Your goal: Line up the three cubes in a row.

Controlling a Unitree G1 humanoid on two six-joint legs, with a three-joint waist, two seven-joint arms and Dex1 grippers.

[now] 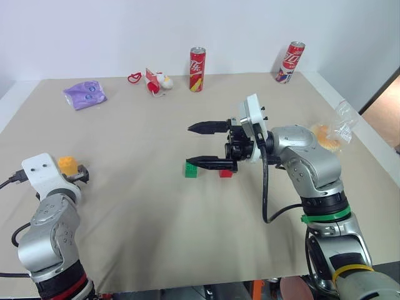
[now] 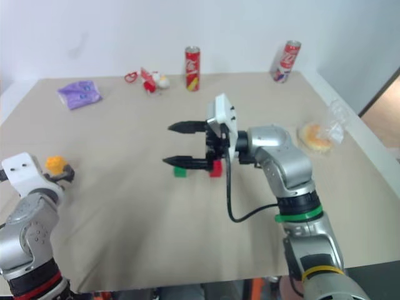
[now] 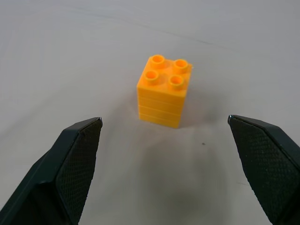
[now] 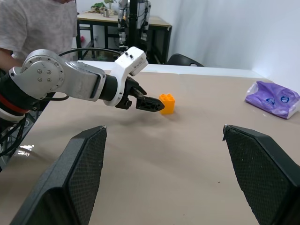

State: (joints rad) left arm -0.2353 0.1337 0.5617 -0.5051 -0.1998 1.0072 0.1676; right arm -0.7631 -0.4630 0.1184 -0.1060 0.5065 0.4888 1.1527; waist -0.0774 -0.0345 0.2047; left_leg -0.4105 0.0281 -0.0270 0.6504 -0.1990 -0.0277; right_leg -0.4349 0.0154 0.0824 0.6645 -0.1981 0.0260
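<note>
Item one, far left of the table (image 1: 156, 237): my left gripper (image 3: 164, 136), fingers spread wide and empty. The yellow-orange cube (image 3: 164, 91) stands upright, studs up, on the tabletop just ahead of the fingertips and centred on the gap between them; it is not touching either finger.

Item two, back left: a purple packet (image 1: 85, 94), well apart from everything else.

Item three, back centre: a small red-and-white toy (image 1: 156, 82) and beside it an upright red can (image 1: 197, 69).

Item four, table centre: the green cube (image 1: 191, 170) and, just to its right, the red cube (image 1: 225, 173), near each other with a small gap. My right gripper (image 1: 201, 145) hangs above them, pointing left, fingers apart and holding nothing; the lower finger crosses just over both cubes.

Item five, back right: a second red can (image 1: 290, 62), tilted.

Item six, right edge: a bagged round snack (image 1: 331, 134).
</note>
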